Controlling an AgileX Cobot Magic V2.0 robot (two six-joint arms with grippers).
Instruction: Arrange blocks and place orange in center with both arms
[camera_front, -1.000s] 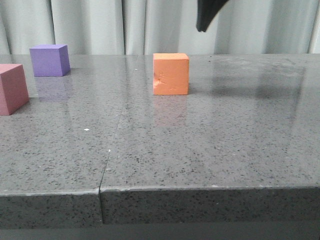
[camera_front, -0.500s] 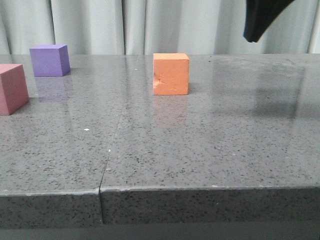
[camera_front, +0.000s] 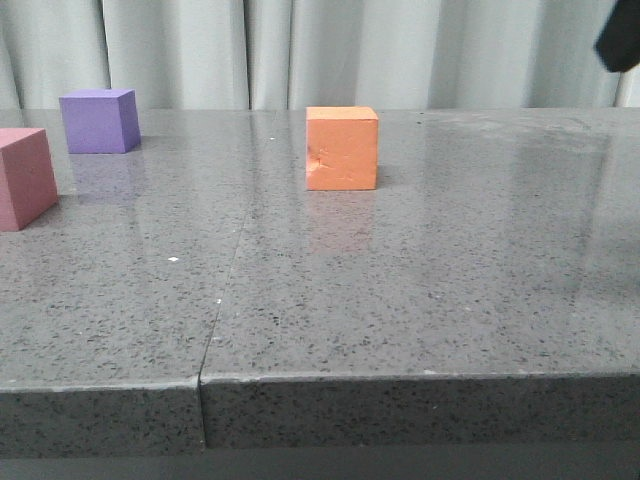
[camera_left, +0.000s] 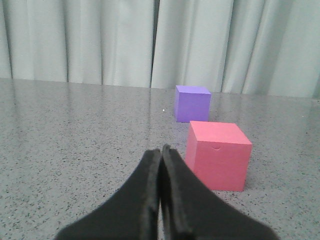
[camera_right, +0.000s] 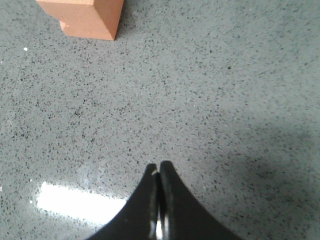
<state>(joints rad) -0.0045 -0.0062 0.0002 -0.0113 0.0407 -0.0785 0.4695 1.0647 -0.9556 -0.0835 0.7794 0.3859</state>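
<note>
Orange cube (camera_front: 342, 148) at frame centre on grey worktop (camera_front: 400, 290); purple cube (camera_front: 98, 120) and pink-red cube (camera_front: 25, 177) far left; both claws, left (camera_left: 161, 150) and right (camera_right: 159, 167), seemingly pressed together, empty

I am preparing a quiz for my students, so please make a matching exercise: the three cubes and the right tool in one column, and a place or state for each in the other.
Things:
1. orange cube
2. purple cube
3. pink-red cube
4. right tool

Places or states:
A. cut off by the left edge of the front view
B. shut, above bare table, holding nothing
C. alone near the table's middle
D. far left, toward the curtain

Pairs: 1-C, 2-D, 3-A, 4-B
</note>
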